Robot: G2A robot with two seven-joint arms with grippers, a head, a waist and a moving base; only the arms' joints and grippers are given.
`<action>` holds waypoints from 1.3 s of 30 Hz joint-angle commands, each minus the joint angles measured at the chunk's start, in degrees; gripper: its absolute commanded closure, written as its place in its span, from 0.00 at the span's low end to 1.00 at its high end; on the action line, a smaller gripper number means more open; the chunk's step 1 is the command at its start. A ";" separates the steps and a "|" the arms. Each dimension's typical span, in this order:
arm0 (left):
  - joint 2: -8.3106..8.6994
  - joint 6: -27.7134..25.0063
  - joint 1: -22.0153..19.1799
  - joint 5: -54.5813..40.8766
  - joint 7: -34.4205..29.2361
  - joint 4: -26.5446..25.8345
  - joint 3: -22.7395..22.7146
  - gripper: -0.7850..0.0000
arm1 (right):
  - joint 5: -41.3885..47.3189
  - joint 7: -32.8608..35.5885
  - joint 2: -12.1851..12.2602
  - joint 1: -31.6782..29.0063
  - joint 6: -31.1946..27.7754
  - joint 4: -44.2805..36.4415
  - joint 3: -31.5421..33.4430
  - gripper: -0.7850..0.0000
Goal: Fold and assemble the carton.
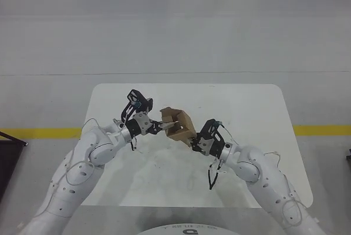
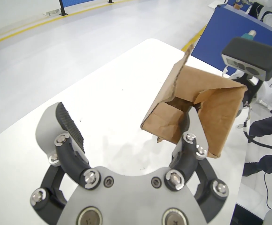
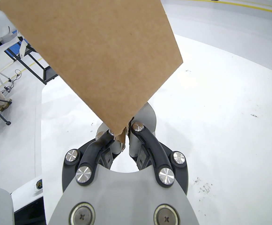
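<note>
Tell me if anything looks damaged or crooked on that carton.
The carton is tilted, pinched at one corner by the right gripper. Its inner flap looks creased and ragged beside a finger of the left gripper.

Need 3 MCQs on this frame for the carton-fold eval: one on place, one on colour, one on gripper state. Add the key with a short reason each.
1. Where is the carton?
A. Flat on the floor
B. Between the two arms, over the table
C. Inside a bin

2. What colour is the carton?
A. White
B. Blue
C. Brown

3. How does the left gripper stand?
A. Jaws open, one at the carton's open end
B. Jaws shut on the carton
C. Jaws shut on nothing

Key:
1 B: the top view shows it between both arms, with the right gripper shut on its corner.
2 C: it is plain brown cardboard in every view.
3 A: its own wrist view shows the jaws spread wide.
</note>
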 commanded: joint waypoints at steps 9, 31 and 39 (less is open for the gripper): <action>1.42 -7.59 4.18 2.78 5.12 -5.08 -6.81 0.00 | 2.94 0.74 0.00 0.14 -1.12 0.97 0.60 1.00; 0.45 -5.48 -4.67 4.94 2.06 -0.58 -1.59 0.00 | 2.55 2.57 -0.04 0.37 -1.49 0.90 -0.03 1.00; 0.43 -9.69 -5.91 5.95 0.68 -0.01 0.55 0.00 | 2.79 3.27 -0.09 0.70 -1.29 1.14 -0.21 1.00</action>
